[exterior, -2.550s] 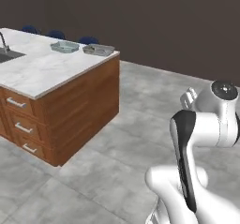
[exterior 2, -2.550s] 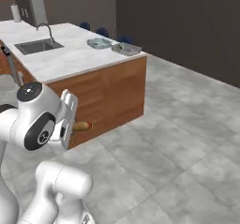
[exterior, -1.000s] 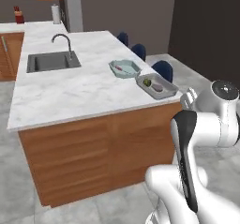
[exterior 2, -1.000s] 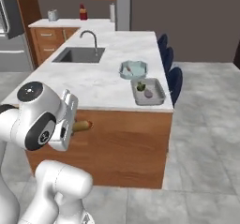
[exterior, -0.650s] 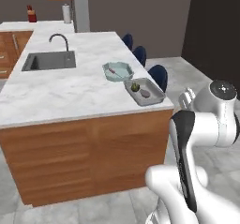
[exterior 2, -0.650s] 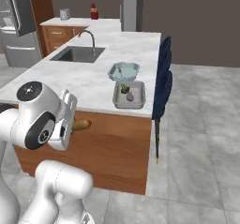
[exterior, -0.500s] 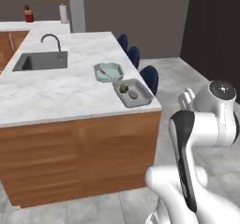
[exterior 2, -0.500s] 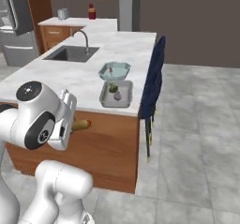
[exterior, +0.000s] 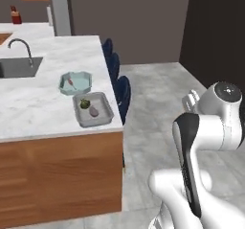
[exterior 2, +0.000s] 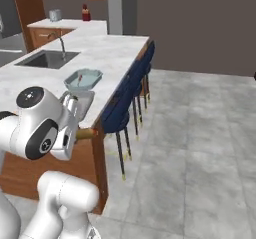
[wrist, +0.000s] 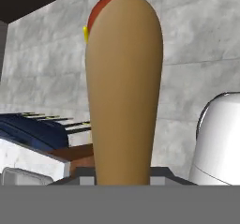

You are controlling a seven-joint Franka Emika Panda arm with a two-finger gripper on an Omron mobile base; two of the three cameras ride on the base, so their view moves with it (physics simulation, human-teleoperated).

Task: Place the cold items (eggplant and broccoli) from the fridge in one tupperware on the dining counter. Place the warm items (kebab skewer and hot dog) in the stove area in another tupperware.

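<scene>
A hot dog (wrist: 123,87), tan bun with a red sausage tip, stands up between the jaws of my gripper (wrist: 121,174), which is shut on it. Its end (exterior 2: 86,133) pokes out beside my arm, in front of the island counter (exterior: 43,122). On that counter lies a grey rectangular tupperware (exterior: 103,117) holding the broccoli (exterior: 84,103) and the purple eggplant (exterior: 94,111). Just behind it sits a pale teal eight-sided tupperware (exterior: 81,90) with the kebab skewer (exterior: 71,82) inside. The gripper hangs to the right of the counter's end, apart from both containers.
A sink (exterior: 14,67) with a faucet (exterior: 19,48) is set in the counter's left part. Dark blue stools (exterior: 122,91) line the counter's right side. A red bottle (exterior: 16,16) stands on the back counter. Grey tiled floor (exterior 2: 200,148) spreads to the right.
The whole scene has swung as the base drove: the island's end and stools are now closer, the sink further left. The hot dog stays in my grip.
</scene>
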